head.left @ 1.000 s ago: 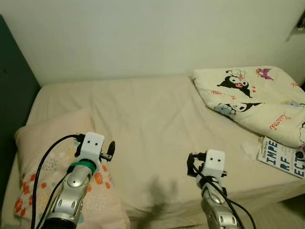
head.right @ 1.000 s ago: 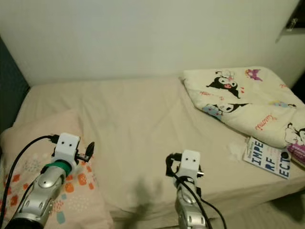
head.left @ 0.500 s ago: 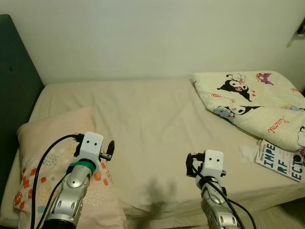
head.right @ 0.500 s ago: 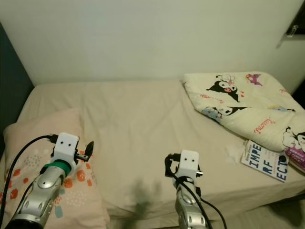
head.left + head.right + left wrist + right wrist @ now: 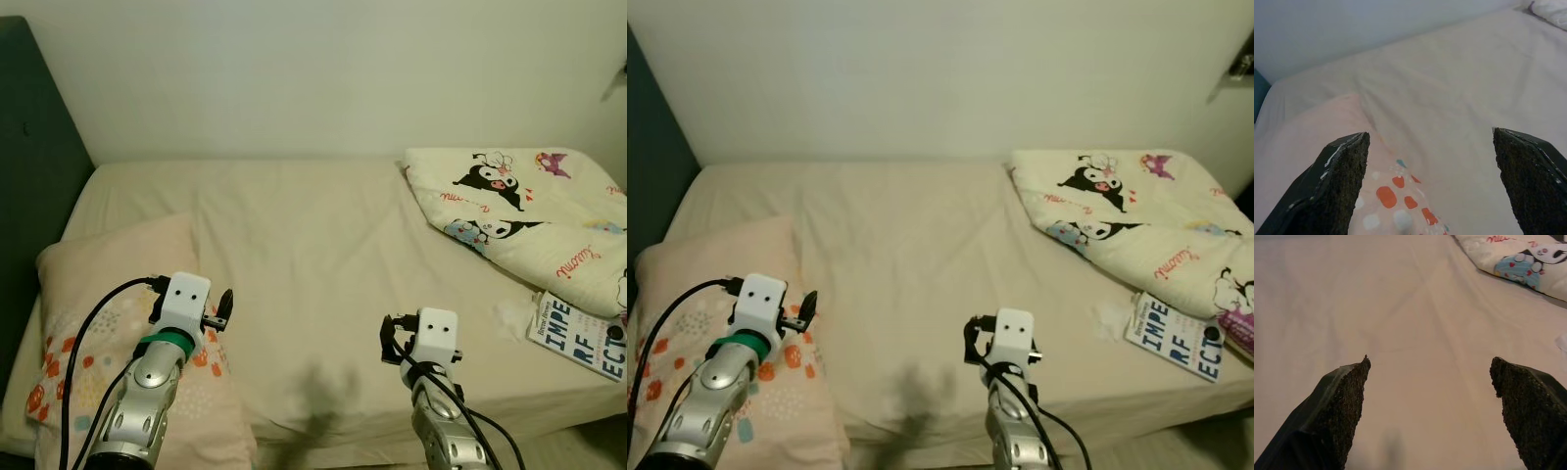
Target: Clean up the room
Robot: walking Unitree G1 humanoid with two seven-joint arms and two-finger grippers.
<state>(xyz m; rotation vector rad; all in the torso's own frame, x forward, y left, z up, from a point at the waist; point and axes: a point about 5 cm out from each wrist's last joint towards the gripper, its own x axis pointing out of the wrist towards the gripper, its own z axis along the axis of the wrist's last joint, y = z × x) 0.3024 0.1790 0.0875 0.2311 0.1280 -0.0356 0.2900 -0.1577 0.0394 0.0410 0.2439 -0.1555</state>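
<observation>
Beige bed (image 5: 313,255) against a pale wall; both grippers' fingers spread, holding nothing.

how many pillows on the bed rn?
1: a pink pillow with orange dots at the bed's left end, under the left gripper. The cartoon-print blanket heaped at the right end might cover another.
</observation>
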